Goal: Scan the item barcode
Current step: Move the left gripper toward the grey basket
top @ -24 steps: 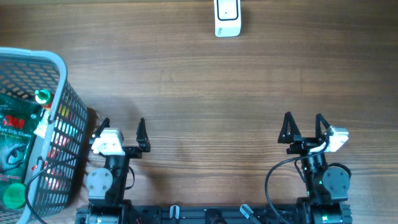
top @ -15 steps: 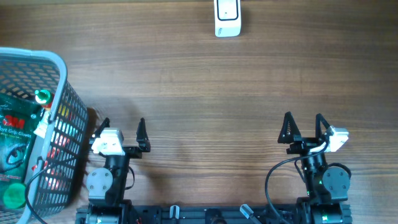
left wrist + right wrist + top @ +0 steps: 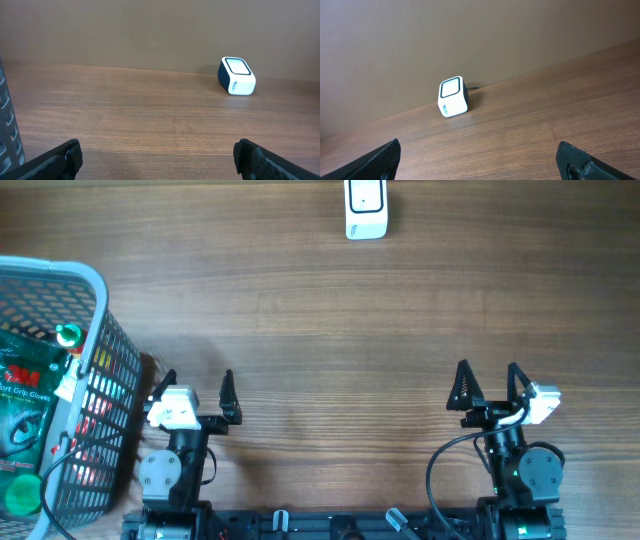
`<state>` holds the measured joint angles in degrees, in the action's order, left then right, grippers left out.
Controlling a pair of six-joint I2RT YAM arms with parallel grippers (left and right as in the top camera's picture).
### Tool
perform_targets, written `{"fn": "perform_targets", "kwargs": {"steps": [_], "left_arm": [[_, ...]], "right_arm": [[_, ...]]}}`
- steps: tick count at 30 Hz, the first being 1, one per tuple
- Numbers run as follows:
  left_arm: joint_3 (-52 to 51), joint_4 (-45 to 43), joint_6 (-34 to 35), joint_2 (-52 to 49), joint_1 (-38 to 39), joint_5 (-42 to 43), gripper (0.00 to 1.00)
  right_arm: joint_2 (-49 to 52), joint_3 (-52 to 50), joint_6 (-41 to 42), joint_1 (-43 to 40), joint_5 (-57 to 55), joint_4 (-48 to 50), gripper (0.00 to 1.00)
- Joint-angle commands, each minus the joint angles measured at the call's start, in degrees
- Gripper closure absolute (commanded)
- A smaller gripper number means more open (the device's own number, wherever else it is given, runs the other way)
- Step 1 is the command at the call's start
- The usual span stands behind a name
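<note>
Shows a white scanner at the far edge of the worktop, with a dark-rimmed window on its upper face. Places a grey mesh basket well to the left of the scanner and nearer the arms, at the worktop's left edge. Finds the item inside that basket: a green pack marked "3M" with what seems to read "Grip Gloves", lying flat among other goods too crowded to name. Picks out a green disc at the basket's near end too. Puts the left arm just beside the basket's right wall, well apart from the scanner and to its near left, jaws spread wide and gripping nothing. Puts the right arm to the near right of the scanner, also well apart from it, jaws likewise spread wide and empty. In both wrist views, frames the scanner far off between black jaw tips, backed by a plain brown wall.
</note>
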<state>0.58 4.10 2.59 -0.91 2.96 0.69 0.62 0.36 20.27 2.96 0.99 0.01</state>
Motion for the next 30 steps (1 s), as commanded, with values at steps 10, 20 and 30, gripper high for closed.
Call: {"fn": "perform_targets", "kwargs": {"steps": [10, 20, 30], "left_arm": [[-0.3, -1.9, -0.9, -0.3, 0.3, -6.3, 0.00], [0.5, 0.8, 6.2, -0.3, 0.3, 3.7, 0.00], [25.1, 27.6, 8.7, -6.0, 0.3, 5.9, 0.00]], "right_arm": [[0.0, -0.1, -0.7, 0.2, -1.0, 0.3, 0.00], [0.0, -0.1, -0.7, 0.2, -1.0, 0.3, 0.00], [0.0, -0.1, -0.7, 0.2, -1.0, 0.3, 0.00]]}}
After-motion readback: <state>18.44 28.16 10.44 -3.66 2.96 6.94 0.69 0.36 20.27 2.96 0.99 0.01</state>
